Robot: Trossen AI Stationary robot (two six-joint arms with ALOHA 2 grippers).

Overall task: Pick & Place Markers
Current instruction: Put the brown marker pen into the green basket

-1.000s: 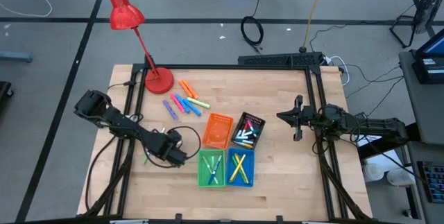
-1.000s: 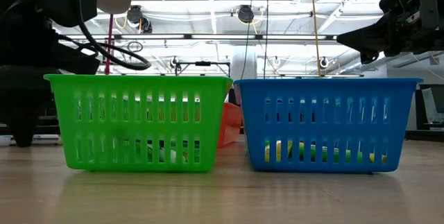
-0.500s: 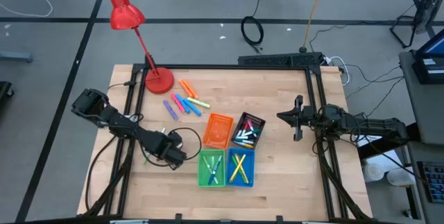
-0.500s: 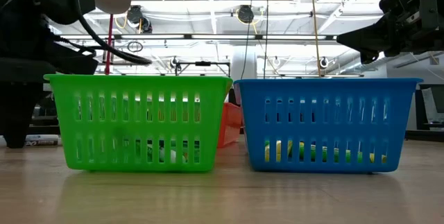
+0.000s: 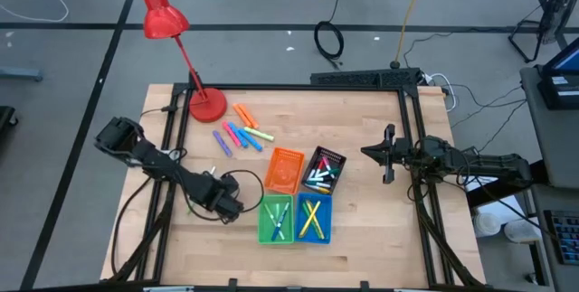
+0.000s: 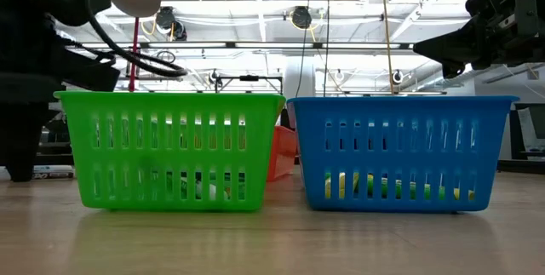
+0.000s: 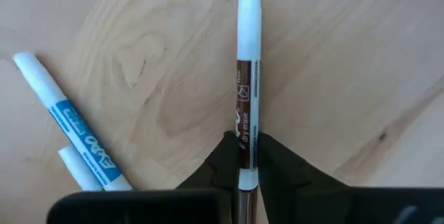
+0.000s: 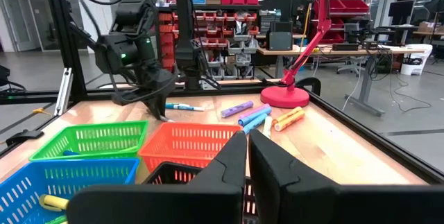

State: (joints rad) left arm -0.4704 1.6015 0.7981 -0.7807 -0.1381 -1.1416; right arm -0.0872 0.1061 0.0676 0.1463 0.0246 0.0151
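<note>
My left gripper (image 5: 220,203) points down at the table just left of the green bin (image 5: 276,220) and is shut on a white marker with a brown label (image 7: 248,44). Two white markers with blue labels (image 7: 66,120) lie flat on the wood beside it. Several coloured markers (image 5: 240,135) lie loose near the red lamp's base (image 5: 207,105). My right gripper (image 5: 388,155) waits shut and empty above the table's right side. My left gripper pinches the brown-labelled marker's barrel (image 7: 248,123) between its two fingers, below the label's middle and away from the white end. The fingers come from above, pointing down, and lie across the marker. The marker lies flat along the wood.
Four small bins stand together mid-table: green, blue (image 5: 312,219), orange (image 5: 284,170) and black (image 5: 323,170), three of them with markers inside. The red lamp (image 5: 163,12) reaches over the far left corner. A black frame (image 5: 412,147) edges the table.
My left arm's wrist has tipped a little while staying over the same spot left of the green bin.
</note>
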